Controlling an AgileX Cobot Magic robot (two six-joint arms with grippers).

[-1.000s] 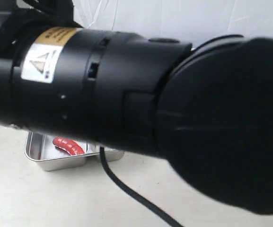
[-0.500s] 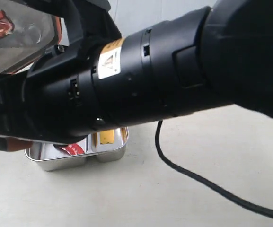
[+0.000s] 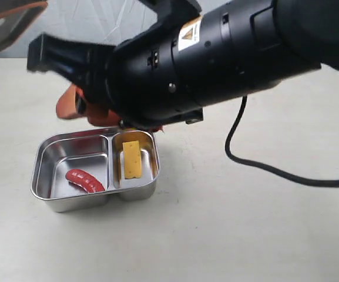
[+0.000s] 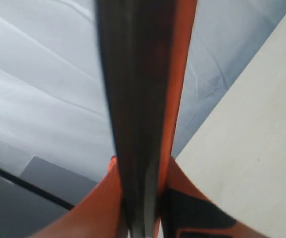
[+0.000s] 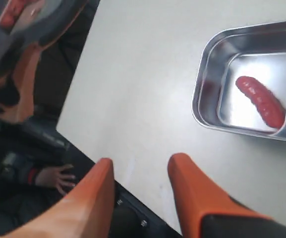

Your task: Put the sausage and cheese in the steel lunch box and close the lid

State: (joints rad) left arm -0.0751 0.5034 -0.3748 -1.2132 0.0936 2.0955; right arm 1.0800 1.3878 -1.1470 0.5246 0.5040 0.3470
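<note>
Steel lunch box (image 3: 75,202), shiny and rectangular with rounded corners, sits uncovered on the pale table (image 3: 216,235), divided into two compartments. The wider one holds the small glossy red curved sausage (image 3: 85,180), lying on the floor of the tray near its front wall. The narrower one beside it holds the yellow-orange rectangular slice of cheese (image 3: 133,160), lying flat on the floor. From the right wrist view the sausage compartment is plain to see; the cheese side is cut off.

The dark smoky translucent lid (image 4: 138,99) with its orange seal is up in the air, off the box and away to the left, seen edge-on between the orange fingers of the left gripper (image 4: 142,168), which is clamped on it. The right gripper (image 5: 142,163) hangs above the table near its edge, beside the box, fingers spread apart with nothing between them. A bulky black arm crosses above the box, trailing a black cable (image 3: 257,164).
</note>
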